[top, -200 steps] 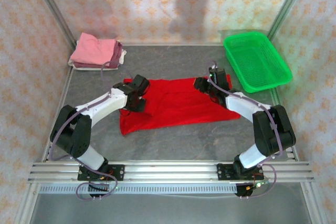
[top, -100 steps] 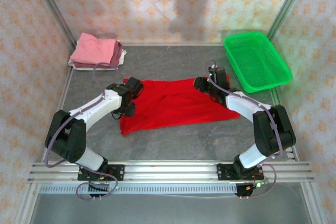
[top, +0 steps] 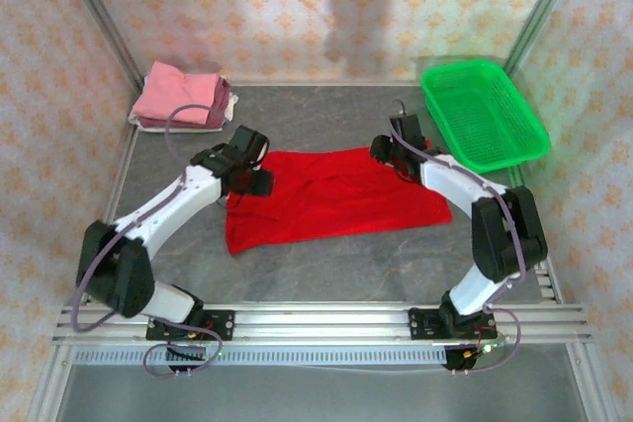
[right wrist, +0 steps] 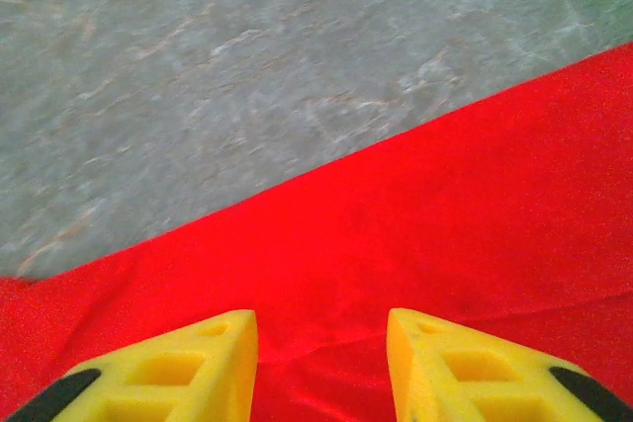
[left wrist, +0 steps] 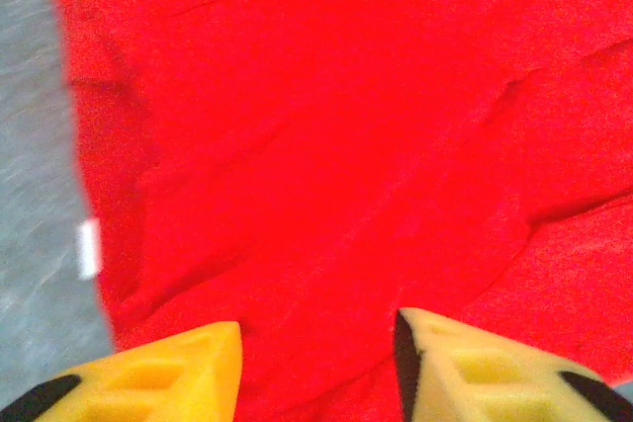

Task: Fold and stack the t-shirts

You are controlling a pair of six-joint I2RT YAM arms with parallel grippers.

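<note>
A bright red t-shirt lies spread flat on the grey table. My left gripper hovers over its far left corner, jaws open; the left wrist view has red cloth under and between the yellow fingers of that gripper. My right gripper sits at the shirt's far right corner, also open. In the right wrist view the shirt's far edge runs just ahead of this gripper. Folded pink and mauve t-shirts are stacked at the back left.
A green mesh basket stands at the back right, close to the right arm. Patterned walls and metal frame posts enclose the table. A small white tag shows at the shirt's left edge, beside bare grey table.
My left gripper has opened and moved from the shirt's left side toward its far left corner. The right gripper shifted slightly farther back and its jaws narrowed a little.
</note>
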